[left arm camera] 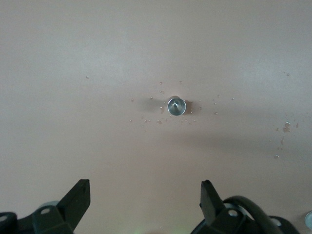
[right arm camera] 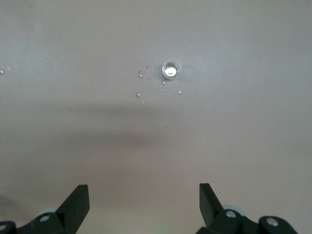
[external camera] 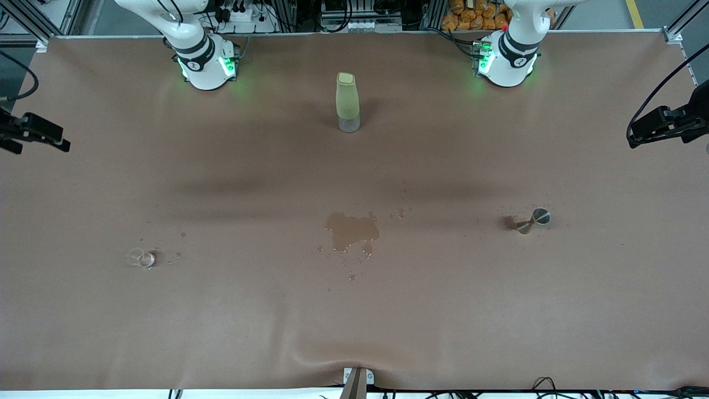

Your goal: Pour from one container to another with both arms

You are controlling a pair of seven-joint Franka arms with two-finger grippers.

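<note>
The tiny clear glass measuring cup [external camera: 141, 257] stands on the brown table cover toward the right arm's end; the right wrist view looks straight down into the cup [right arm camera: 170, 70]. The shiny steel jigger [external camera: 533, 220] stands upright toward the left arm's end, and its round rim [left arm camera: 176, 106] shows from above in the left wrist view. My left gripper [left arm camera: 145, 187] hangs open high over the table close to the jigger, holding nothing. My right gripper [right arm camera: 142, 190] hangs open high over the table close to the cup, also holding nothing. Both hands show in the front view.
A brown puddle [external camera: 352, 230] with scattered drops lies mid-table between cup and jigger. The tall pale-green bottle [external camera: 348, 102] stands farther from the front camera, between the two arm bases. My black grippers jut in at both table ends. Droplets surround the jigger and the cup.
</note>
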